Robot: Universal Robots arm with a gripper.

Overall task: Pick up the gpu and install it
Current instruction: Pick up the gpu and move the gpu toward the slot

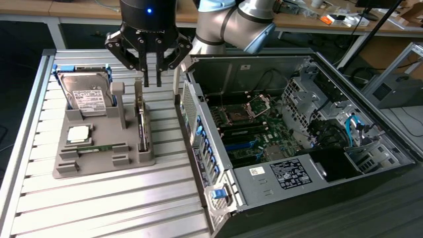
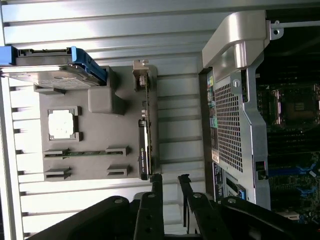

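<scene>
On the slatted surface (image 1: 99, 203), beside the open computer case (image 1: 193, 106), a grey holder (image 1: 96, 168) is noted, the end effector (image 1: 152, 83) hanging spread and empty above the gpu (image 1: 140, 124) stood on edge in it; a square, centred straddle of the card's thin edge is judged essential.

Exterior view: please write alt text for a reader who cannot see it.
A robot gripper, fingers apart and empty, hangs just above one end of the gpu, which stands on edge in a grey holder tray beside a hard drive. On the exterior view's right lies an open computer case with its motherboard exposed.
</scene>
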